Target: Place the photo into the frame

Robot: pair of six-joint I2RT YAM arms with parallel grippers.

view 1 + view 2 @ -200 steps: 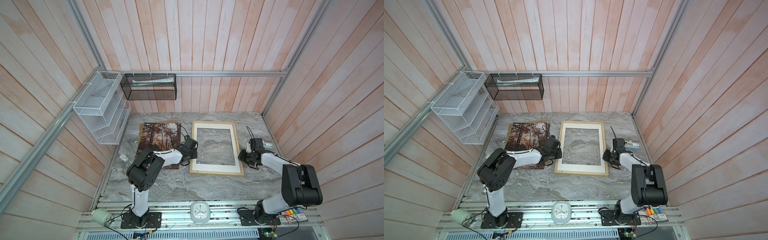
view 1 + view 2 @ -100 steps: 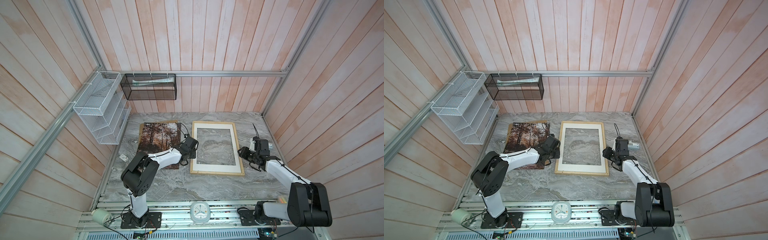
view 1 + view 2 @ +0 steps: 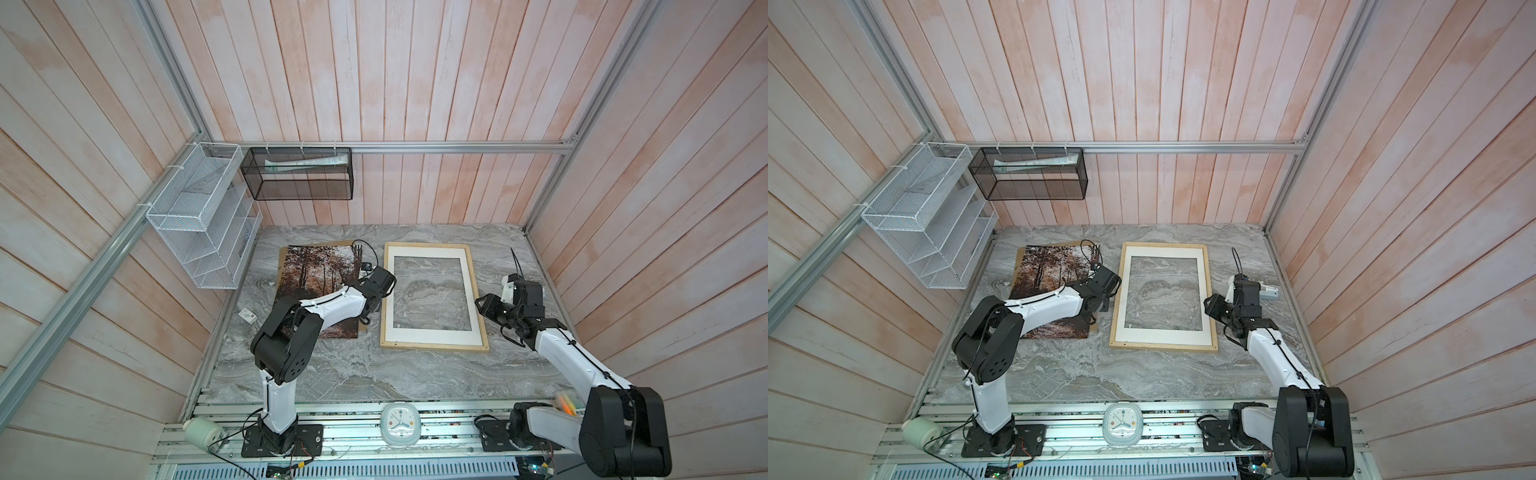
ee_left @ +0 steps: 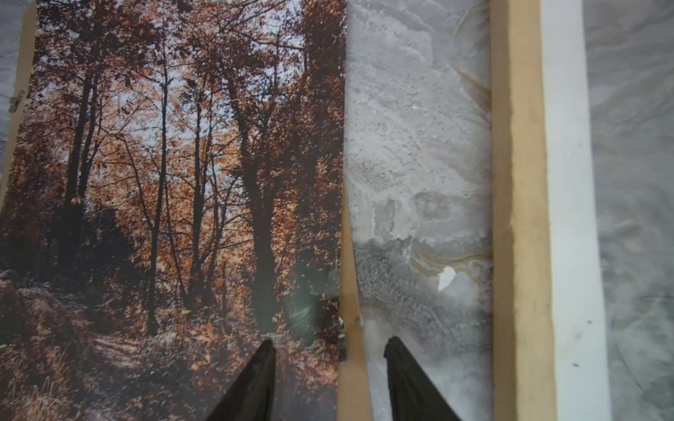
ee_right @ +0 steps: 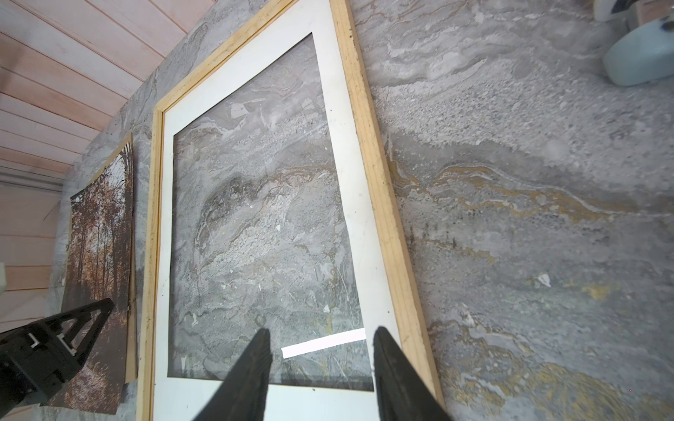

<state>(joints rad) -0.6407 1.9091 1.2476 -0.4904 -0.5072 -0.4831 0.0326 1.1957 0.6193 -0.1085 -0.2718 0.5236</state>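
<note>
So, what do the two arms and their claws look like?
The left arm and right arm are white shells with bulky black joints, a thin black cable tied along each forearm. The left claw and right claw have matte black fingers tapering to points.

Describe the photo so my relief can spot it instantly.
On the grey marble tabletop, look left of the pale wooden frame in a top view. The photo lies atop a brown board, the only thing printed with dark trunks and orange leaves.
</note>
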